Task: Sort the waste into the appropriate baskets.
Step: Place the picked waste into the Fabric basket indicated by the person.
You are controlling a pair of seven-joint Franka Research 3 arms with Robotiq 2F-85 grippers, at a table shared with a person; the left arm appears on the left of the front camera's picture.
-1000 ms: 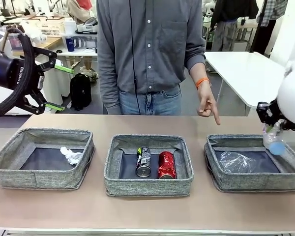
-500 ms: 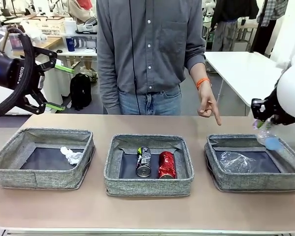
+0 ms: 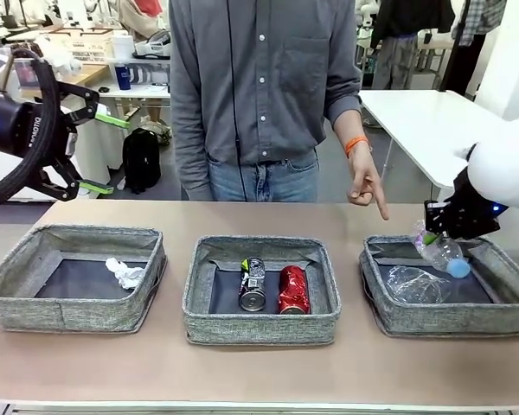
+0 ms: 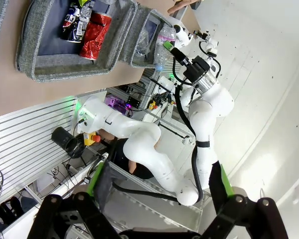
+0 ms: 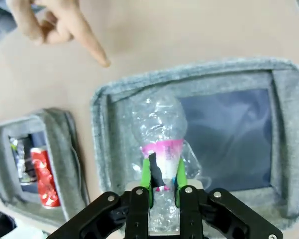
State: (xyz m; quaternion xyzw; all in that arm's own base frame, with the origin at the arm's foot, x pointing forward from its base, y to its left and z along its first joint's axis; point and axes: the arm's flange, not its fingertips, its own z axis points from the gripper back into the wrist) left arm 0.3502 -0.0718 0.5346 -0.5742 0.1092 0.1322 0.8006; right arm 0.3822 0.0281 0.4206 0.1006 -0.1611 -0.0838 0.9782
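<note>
right hand (image 3: 438, 235) has shifted inward over the right basket (image 3: 372, 304), pads pinching the pink-labelled bottle (image 5: 162, 144). left hand (image 3: 93, 147) hangs spread, aside. clear plastic wrap below it; cans (image 3: 277, 288) in middle basket (image 3: 259, 328), paper wad (image 3: 124, 272) in left basket (image 3: 35, 311). only this drop seems left.

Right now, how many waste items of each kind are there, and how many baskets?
Drink cans: 2, the dark printed can and the red can.
Paper wads: 1, the white paper wad.
Plastic wraps: 1, the clear plastic wrap.
Plastic bottles: 1, the pink-labelled bottle.
Baskets: 3.
Total: 5 waste items, 3 baskets.
</note>
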